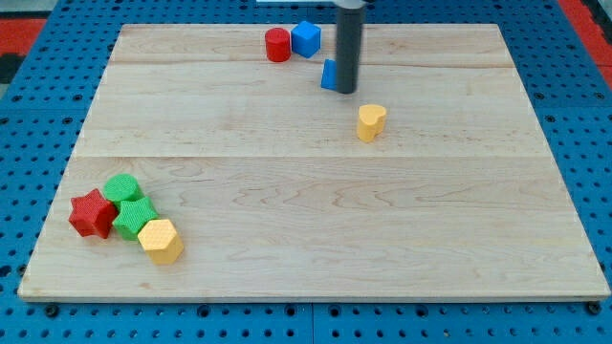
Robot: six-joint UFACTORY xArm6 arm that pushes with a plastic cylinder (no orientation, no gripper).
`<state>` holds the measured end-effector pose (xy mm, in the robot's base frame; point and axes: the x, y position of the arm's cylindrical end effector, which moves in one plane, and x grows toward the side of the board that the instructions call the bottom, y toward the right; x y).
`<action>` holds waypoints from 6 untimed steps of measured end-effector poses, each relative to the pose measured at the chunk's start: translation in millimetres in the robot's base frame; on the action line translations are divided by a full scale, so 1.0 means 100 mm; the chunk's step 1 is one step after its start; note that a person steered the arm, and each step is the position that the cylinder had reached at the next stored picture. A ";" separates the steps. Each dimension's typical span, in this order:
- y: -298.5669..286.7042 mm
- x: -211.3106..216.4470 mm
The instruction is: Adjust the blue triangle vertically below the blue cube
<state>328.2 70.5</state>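
Note:
The blue cube (pixel 306 38) sits near the view's top, just right of a red cylinder (pixel 277 45). The blue triangle (pixel 329 75) lies below and a little right of the cube, partly hidden behind my rod. My tip (pixel 346 91) rests against the triangle's right side, touching it. The rod comes down from the view's top edge.
A yellow heart-like block (pixel 371 122) lies below and right of my tip. At the lower left is a cluster: red star (pixel 92 213), green cylinder (pixel 122 188), green block (pixel 135 217), yellow hexagon (pixel 161 240). The wooden board (pixel 316 220) ends on a blue pegboard.

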 end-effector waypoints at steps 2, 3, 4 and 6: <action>0.92 -0.36; -0.28 -0.81; -0.16 -0.61; 1.30 -0.34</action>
